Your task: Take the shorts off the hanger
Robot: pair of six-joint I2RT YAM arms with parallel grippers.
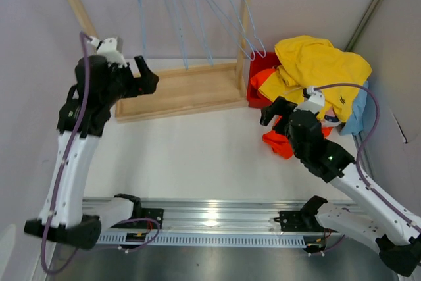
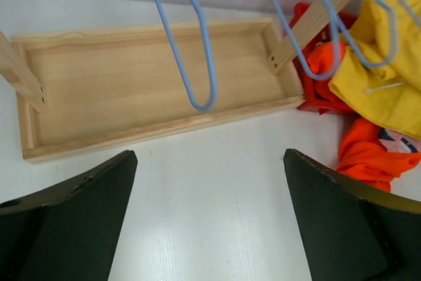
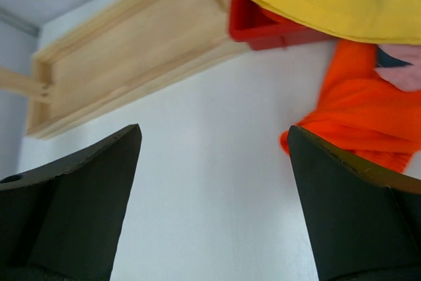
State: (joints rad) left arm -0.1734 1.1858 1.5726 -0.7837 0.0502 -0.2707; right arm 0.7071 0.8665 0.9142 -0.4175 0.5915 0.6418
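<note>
Shorts [image 1: 316, 64] removal, closing stage as I read it from my console. Far left: left gripper [image 1: 147, 77], jaws spread wide with nothing between them, poised above the table [image 1: 197, 156] just in front of the wooden rack [image 1: 177, 90]. Centre: blue wire hangers [image 2: 200, 106] on the rack's top bar, every one that I can see bare. Right of the rack: red bin [image 1: 258, 70], with the shorts heaped in and over it, yellow on top, orange spilling onto the table, a light blue edge at the far side. A pink patterned scrap shows in the right wrist view. Far right: right gripper [image 1: 270, 111], jaws likewise spread and empty, close beside the orange fabric; whether a finger touches it I cannot tell. I judge the unhanging itself finished. The next move calls only for drawing both arms back clear of rack and pile, taking care that the left fingers do not snag a hanger.
</note>
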